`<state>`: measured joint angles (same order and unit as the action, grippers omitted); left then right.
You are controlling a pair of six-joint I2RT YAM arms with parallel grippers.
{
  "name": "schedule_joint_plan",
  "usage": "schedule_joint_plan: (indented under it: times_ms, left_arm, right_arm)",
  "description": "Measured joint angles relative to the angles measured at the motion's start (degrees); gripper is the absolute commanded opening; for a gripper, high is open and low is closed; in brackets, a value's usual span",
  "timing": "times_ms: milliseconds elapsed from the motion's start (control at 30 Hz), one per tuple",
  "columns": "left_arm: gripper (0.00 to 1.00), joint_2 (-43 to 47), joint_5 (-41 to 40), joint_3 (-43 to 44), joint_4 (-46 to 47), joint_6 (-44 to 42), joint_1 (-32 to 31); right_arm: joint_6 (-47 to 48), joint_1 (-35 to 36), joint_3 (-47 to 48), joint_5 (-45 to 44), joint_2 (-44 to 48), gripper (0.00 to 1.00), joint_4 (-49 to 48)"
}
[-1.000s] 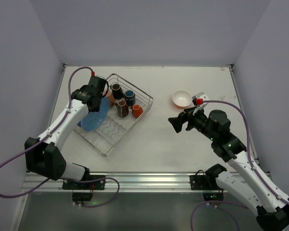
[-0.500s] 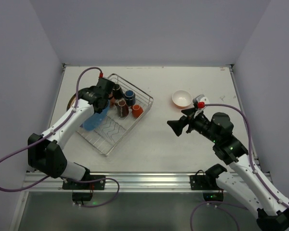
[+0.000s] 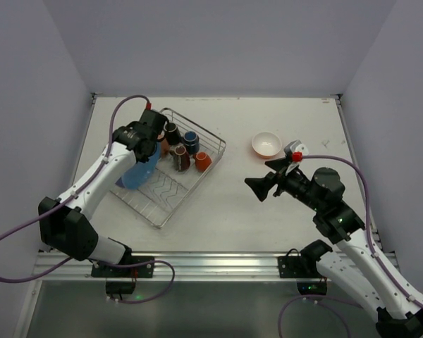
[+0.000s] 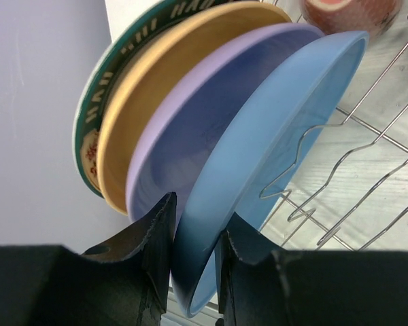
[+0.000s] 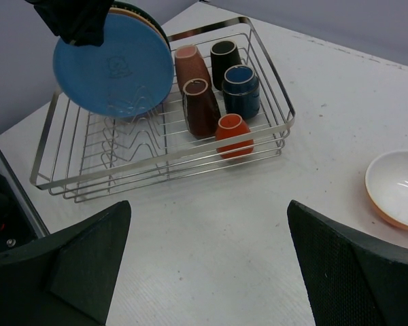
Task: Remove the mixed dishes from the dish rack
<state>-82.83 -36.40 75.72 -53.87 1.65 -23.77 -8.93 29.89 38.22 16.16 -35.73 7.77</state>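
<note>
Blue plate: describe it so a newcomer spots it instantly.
Find the wire dish rack on the table's left side. Plates stand on edge at its left end. The blue plate is the outermost one, facing the mugs, and the only one gripped by the left claw.

The dish rack (image 3: 170,193) sits on the counter (image 3: 233,204), left of centre. Plates (image 4: 190,115) stand on edge at its left end, and mugs (image 3: 183,148) cluster in its far right corner. The left tool (image 4: 196,219) straddles the rim of the rightmost plate (image 3: 135,174). The bowl (image 3: 266,144) sits on the counter well right of the rack, with the right tool (image 3: 257,187) nearer than it.
</note>
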Motion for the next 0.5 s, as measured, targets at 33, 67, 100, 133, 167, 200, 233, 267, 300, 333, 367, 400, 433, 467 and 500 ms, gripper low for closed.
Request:
schedule_joint_plan:
  times_ms: [33,67,100,133,167,200,233,267,300,333,367,400,433,467,500]
  left_arm:
    - [0.0,0.0,0.0,0.6,-0.3,-0.2,0.0]
    - [0.0,0.0,-0.1,1.2,-0.5,-0.3,0.0]
    - [0.0,0.0,-0.2,1.6,-0.6,-0.4,0.0]
    - [0.0,0.0,-0.4,1.8,-0.7,-0.5,0.0]
    - [0.0,0.0,-0.5,1.9,-0.7,-0.6,-0.1]
    - [0.0,0.0,-0.6,1.9,-0.7,-0.8,-0.2]
    - [0.0,0.0,-0.9,1.9,-0.7,-0.9,-0.3]
    - [0.0,0.0,-1.1,1.9,-0.7,-0.9,-0.4]
    - [0.0,0.0,-1.5,1.9,-0.7,-1.0,-0.6]
    - [0.0,0.0,-1.7,1.9,-0.7,-1.1,-0.7]
    - [0.0,0.0,-1.8,1.9,-0.8,-1.3,-0.8]
    - [0.0,-0.1,-1.9,2.2,-1.2,-1.3,-0.9]
    - [0.0,-0.3,-2.0,3.0,-1.9,-1.3,-0.9]
    - [0.0,-0.7,-2.3,4.1,-2.6,-1.3,-1.0]
    - [0.0,-1.1,-2.7,5.4,-3.4,-1.3,-1.0]
  right_arm:
    - [0.0,0.0,-0.2,0.0,0.2,0.99,0.0]
    - [0.0,0.0,-0.2,0.0,0.3,0.99,-0.1]
    - [0.0,0.0,-0.3,0.0,0.3,0.99,-0.1]
    - [0.0,0.0,-0.3,0.0,0.5,0.99,-0.2]
    - [0.0,0.0,-0.3,0.0,0.5,0.99,-0.2]
    - [0.0,0.0,-0.3,0.0,0.5,0.99,-0.2]
    - [0.0,0.0,-0.3,0.0,0.5,0.99,-0.3]
    - [0.0,0.0,-0.3,0.0,0.5,0.99,-0.5]
    - [0.0,0.0,-0.3,0.0,0.5,0.99,-0.6]
    - [0.0,0.0,-0.3,0.0,0.5,0.99,-0.8]
    - [0.0,0.0,-0.3,0.0,0.5,0.99,-1.0]
    - [0.0,0.0,-0.3,0.0,0.5,0.99,-1.2]
    - [0.0,0.0,-0.3,-0.1,0.5,0.99,-1.4]
    - [0.0,0.0,-0.3,-0.1,0.5,0.99,-1.5]
    - [0.0,0.0,-0.3,-0.1,0.5,0.99,-1.5]
